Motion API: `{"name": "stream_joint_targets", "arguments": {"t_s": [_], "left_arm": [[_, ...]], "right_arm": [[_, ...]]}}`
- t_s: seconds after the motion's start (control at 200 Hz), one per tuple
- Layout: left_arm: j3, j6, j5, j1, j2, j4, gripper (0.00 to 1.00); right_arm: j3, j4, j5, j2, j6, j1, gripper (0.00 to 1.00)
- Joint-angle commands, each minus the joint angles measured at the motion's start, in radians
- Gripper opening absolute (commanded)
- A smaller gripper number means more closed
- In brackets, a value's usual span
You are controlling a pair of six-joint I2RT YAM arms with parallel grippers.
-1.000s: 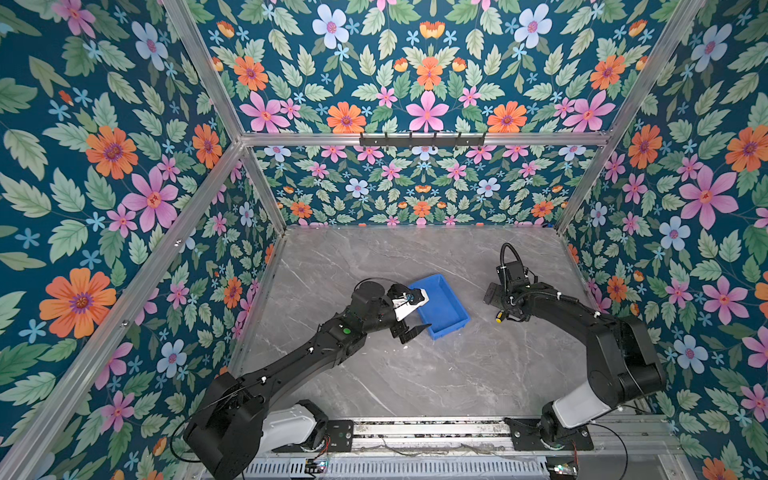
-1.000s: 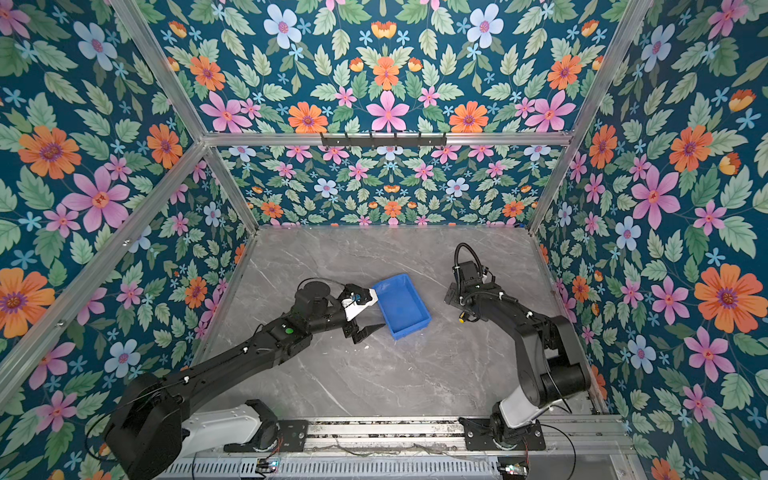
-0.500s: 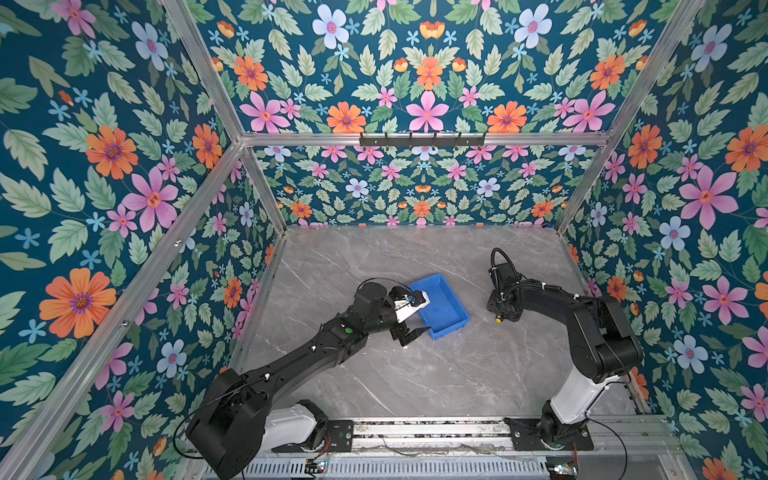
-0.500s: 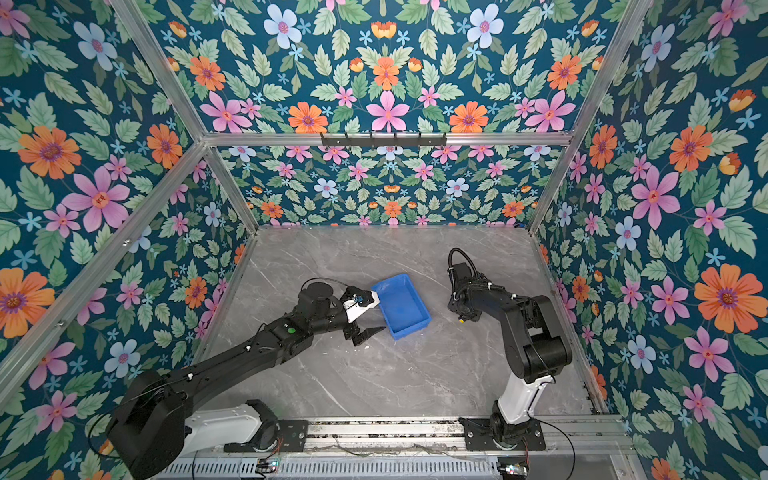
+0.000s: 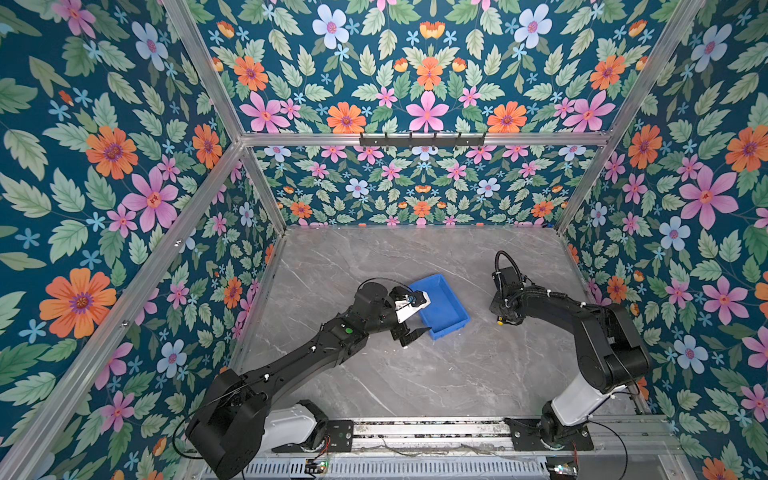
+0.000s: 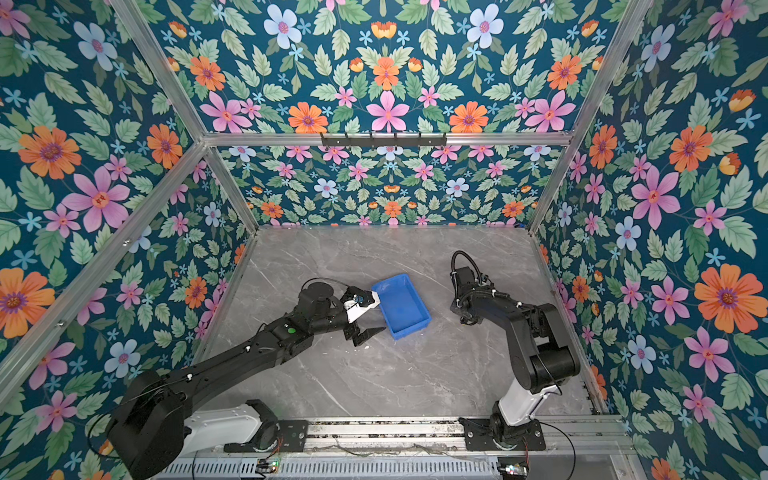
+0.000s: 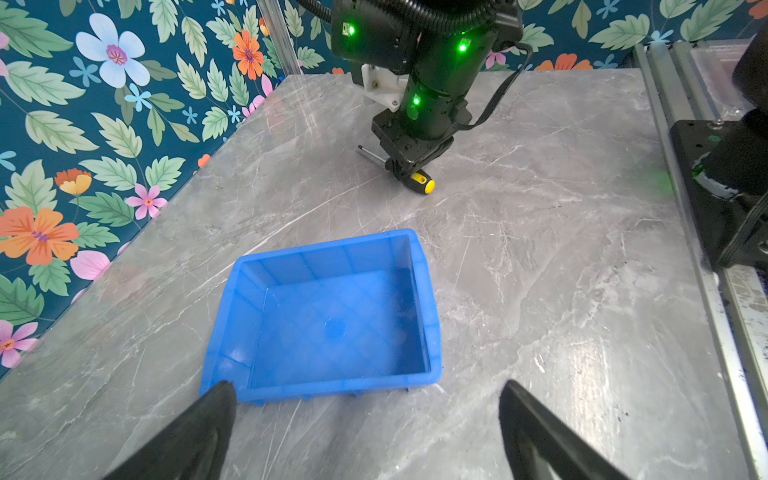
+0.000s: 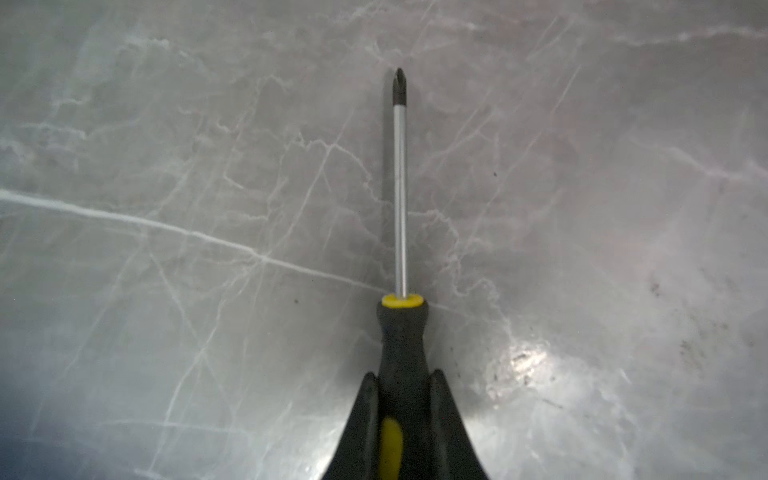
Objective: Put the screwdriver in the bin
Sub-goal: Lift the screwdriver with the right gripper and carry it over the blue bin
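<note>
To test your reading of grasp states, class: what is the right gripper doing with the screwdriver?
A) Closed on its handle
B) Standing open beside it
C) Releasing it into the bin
A: in the right wrist view the right gripper clamps the screwdriver by its handle; the bin sits apart, empty.

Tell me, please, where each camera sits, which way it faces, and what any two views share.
Top views: high above the robot's bases, both look down at the table; the left arm and right arm show whole, the bin between them.
Left wrist: on the left arm, looks across the bin toward the right arm; the open left gripper shows.
Right wrist: low over the table, looks along the screwdriver; the right gripper shows, shut on its handle.
Shared: both wrist views show the screwdriver.
</note>
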Motion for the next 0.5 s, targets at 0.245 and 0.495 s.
{"name": "stream_joint_targets", "arguments": {"t_s": [0.245,0.495], "left_arm": [[0.023,-0.035,0.033,-0.005,-0.003,0.016,1.0],[0.008,-0.074,0.019,-0.009,-0.071,0.009,1.0]], "right_arm": [[-0.056,0.009,-0.012,-0.124,-0.073,0.001,0.01],[-0.077,0.035,-0.086,-0.23,-0.158,0.016,0.02]]}}
